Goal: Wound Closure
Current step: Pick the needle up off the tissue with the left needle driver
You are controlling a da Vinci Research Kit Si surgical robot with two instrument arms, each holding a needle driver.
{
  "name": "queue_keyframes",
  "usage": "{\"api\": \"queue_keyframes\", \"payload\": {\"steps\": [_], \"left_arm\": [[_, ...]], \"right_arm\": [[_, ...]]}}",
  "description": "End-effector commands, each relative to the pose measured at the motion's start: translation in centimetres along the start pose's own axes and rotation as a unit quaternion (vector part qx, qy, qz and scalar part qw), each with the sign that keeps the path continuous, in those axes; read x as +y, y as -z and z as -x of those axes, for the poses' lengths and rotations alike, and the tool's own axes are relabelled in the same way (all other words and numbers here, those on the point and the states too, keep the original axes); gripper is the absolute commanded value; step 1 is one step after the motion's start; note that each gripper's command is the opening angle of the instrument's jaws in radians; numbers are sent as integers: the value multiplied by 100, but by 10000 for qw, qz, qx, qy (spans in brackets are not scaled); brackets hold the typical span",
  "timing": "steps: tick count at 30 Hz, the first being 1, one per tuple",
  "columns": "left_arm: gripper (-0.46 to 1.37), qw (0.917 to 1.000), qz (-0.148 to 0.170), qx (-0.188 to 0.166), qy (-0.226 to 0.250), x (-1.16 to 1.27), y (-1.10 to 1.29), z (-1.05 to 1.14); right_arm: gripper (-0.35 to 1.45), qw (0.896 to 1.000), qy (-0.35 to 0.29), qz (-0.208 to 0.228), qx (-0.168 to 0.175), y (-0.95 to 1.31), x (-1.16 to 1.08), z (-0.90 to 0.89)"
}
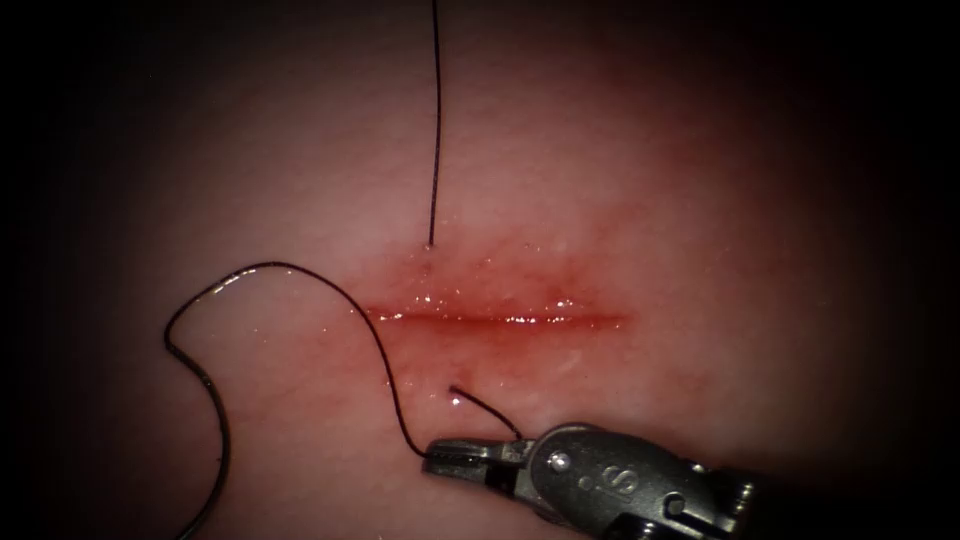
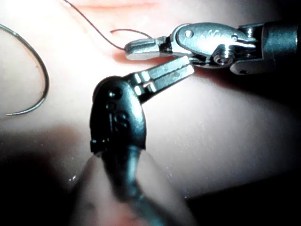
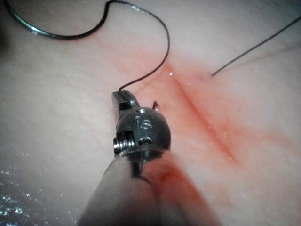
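A horizontal cut (image 1: pixel 500 319) runs across the tissue (image 1: pixel 680 190). The thread (image 1: pixel 436 120) drops from the top into the tissue just above the cut's left part. It comes out below the cut at a small hole (image 1: pixel 453 390). My right tool (image 1: pixel 455 458) lies below the cut, jaws shut on the thread near their tip (image 3: pixel 123 96). From there the thread (image 3: pixel 167 42) loops up and left to the curved needle (image 1: pixel 215 400). The needle lies free on the tissue, left of the cut and outside it (image 2: pixel 43 75) (image 3: pixel 33 30). My left tool (image 2: pixel 164 77) sits just beneath the right tool (image 2: pixel 141 47), jaws shut on nothing.
Red fluid (image 1: pixel 480 285) wets the tissue around the cut, mostly above it. The thread's loop (image 1: pixel 270 265) lies slack on the tissue between the needle and the cut's left end.
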Motion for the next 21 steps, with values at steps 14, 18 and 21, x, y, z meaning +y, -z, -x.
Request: {"api": "queue_keyframes", "payload": {"steps": [14, 18, 21], "left_arm": [[-35, 9995, -139, -157, -246, 5, -19, 5], [-35, 9992, -222, -228, -254, 2, -34, 8], [-28, 9990, -282, -244, -266, -5, -45, 9]], "right_arm": [[-35, 10000, 18, 10, 3, 0, 0, -1], [-35, 10000, 19, 9, 3, 0, 0, -1], [-35, 10000, 19, 9, 3, 0, -1, -1]]}}
